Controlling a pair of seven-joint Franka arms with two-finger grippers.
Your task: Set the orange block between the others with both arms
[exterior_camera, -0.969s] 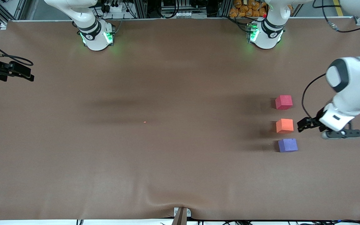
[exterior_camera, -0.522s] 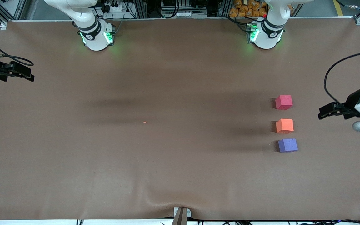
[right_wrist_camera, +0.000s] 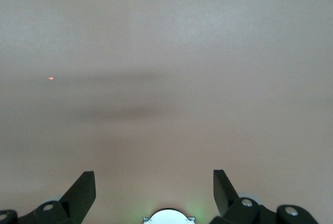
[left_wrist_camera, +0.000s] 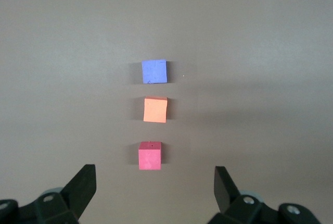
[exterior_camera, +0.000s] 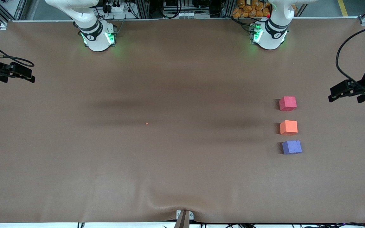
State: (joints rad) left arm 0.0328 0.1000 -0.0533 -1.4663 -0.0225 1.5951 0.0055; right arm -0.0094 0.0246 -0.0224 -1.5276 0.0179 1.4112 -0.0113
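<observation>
Toward the left arm's end of the brown counter [exterior_camera: 169,164], three small cubes lie in a short row, none touching another. The orange block [exterior_camera: 288,127] sits between the red-pink cube [exterior_camera: 287,103], which is farthest from the front camera, and the purple cube [exterior_camera: 291,147], which is nearest to it. The gap between orange and purple looks narrower than the gap between orange and red-pink. The left claw [exterior_camera: 332,96] hangs in the air over the counter's edge at the left arm's end, well apart from the row, its fingers [left_wrist_camera: 83,182] spread wide and holding nothing; its wrist view looks down on all three cubes. The right claw [exterior_camera: 32,76] hangs over the counter at the right arm's end, its fingers [right_wrist_camera: 83,190] likewise wide apart and holding nothing, with only bare brown surface, a tiny orange speck [right_wrist_camera: 51,78] and part of a white robot base before its camera. That speck [exterior_camera: 146,123] lies near the counter's middle.
</observation>
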